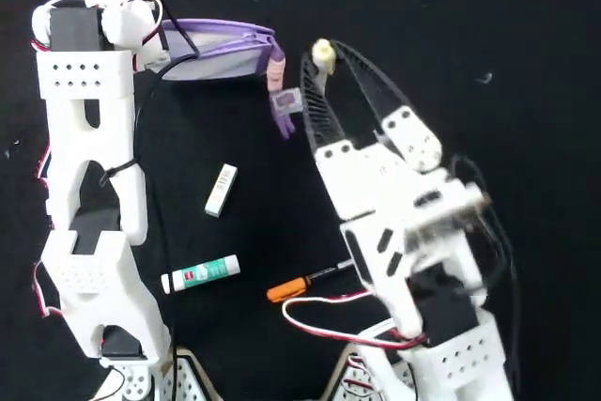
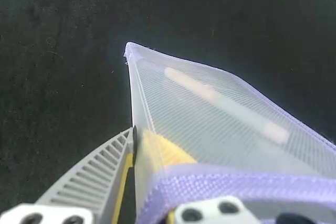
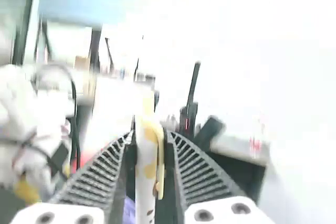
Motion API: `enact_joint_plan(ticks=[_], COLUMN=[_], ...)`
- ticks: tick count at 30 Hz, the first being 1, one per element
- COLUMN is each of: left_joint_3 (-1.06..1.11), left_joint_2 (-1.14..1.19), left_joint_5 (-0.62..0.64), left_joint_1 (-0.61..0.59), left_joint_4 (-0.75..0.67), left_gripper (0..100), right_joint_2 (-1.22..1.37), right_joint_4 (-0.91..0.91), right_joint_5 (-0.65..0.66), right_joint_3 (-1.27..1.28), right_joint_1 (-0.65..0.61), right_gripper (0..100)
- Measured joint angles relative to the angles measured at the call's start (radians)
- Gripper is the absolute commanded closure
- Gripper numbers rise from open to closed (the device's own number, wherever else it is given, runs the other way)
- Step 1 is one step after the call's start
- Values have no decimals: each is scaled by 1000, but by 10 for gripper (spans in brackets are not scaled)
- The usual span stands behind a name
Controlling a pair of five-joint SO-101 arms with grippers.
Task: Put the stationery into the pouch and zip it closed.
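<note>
Right gripper, clamped on a pale yellow stick, sits just right of the pouch; left gripper pinches the pouch's left end.

— Is any writing to be read here?
— None can be made out. A green and red label is seen on the glue stick, but its print is too small to be read.
— And on the small white box?
— Faint marks are seen along it; no letter or number can be told. The tag at the pouch is likewise illegible.
</note>
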Motion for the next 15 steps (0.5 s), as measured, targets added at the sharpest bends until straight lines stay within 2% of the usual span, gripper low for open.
enact_joint_plan(ticks=[7, 15], left_joint_3=[0, 0], left_joint_2=[0, 0], left_joint_5=[5, 5], left_joint_1=[34, 117], left_joint_4=[0, 9], left_gripper=[970, 970], right_joint_2=[-135, -143], right_joint_4=[-301, -540], right_joint_5=[-167, -196], right_joint_3=[192, 313], right_joint_1=[0, 0], right_gripper=[988, 988])
